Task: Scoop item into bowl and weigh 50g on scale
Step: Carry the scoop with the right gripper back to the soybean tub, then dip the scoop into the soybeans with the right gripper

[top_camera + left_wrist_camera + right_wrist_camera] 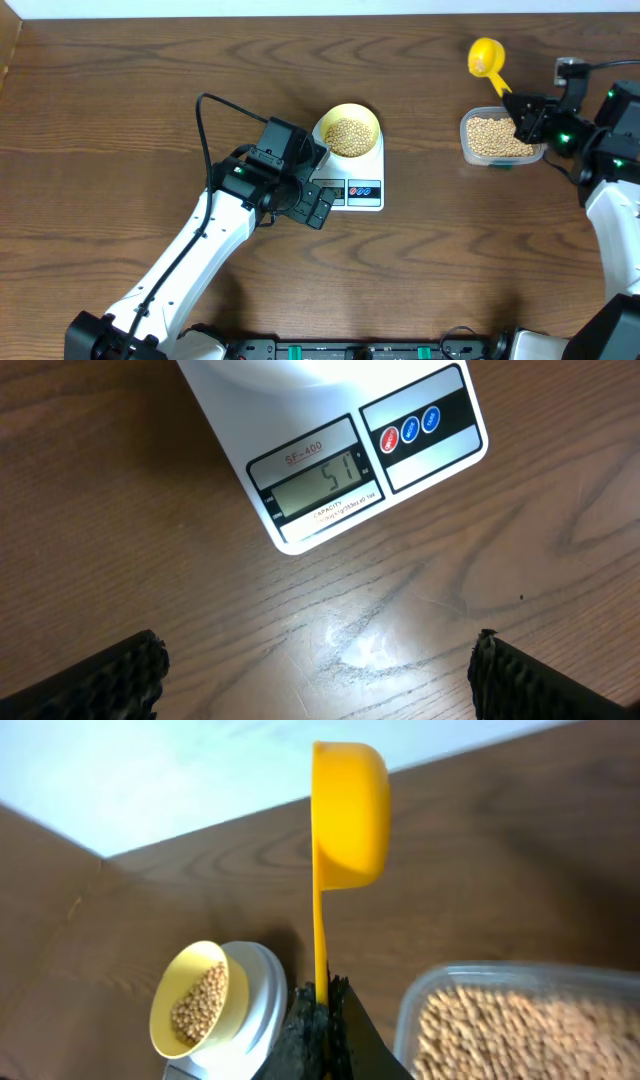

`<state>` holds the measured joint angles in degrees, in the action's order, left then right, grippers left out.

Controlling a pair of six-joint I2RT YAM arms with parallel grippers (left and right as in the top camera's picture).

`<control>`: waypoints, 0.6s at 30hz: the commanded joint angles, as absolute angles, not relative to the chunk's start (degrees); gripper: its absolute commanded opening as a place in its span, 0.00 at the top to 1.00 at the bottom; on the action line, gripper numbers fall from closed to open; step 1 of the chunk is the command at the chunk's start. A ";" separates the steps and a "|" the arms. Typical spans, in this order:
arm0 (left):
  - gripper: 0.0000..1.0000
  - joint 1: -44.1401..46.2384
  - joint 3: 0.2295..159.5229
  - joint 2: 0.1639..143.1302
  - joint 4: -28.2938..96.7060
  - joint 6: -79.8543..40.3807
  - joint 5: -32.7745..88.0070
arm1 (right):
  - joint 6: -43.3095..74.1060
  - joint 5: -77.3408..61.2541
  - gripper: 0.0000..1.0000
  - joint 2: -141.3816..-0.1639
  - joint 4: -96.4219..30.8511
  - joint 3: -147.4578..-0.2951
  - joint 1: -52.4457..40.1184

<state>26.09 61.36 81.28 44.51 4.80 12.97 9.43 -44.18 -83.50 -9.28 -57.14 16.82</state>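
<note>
Tan beans [350, 136] sit in the pale-yellow bowl [372, 118] on the white scale [365, 190], its display [318, 485] showing 51, while I see my left end effector [318, 675] spread wide over the counter [120, 100] just before it and my right end effector [322, 1020] clamped on the handle of the yellow scoop [350, 810] by the clear tub [420, 995].

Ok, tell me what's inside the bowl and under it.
Beans lie inside the bowl, hiding its bottom. Under it sits the scale; its top beneath the bowl is covered from view.
</note>
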 commanded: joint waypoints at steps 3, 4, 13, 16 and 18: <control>0.02 26.11 60.86 81.67 44.47 5.54 12.40 | 12.80 -43.53 0.99 -82.83 -12.14 -57.32 19.70; 0.02 26.11 60.86 81.67 44.47 5.54 12.40 | 12.80 -42.65 0.99 -82.83 -13.02 -57.32 20.18; 0.02 26.11 60.86 81.67 44.47 5.54 12.40 | 2.26 -39.05 0.99 -82.83 -25.89 -57.32 21.34; 0.02 26.11 60.86 81.67 44.47 5.54 12.40 | -3.46 -35.99 0.99 -82.83 -26.83 -57.32 21.32; 0.02 26.11 60.86 81.67 44.47 5.54 12.40 | -9.02 -32.45 0.99 -82.74 -26.92 -57.32 21.28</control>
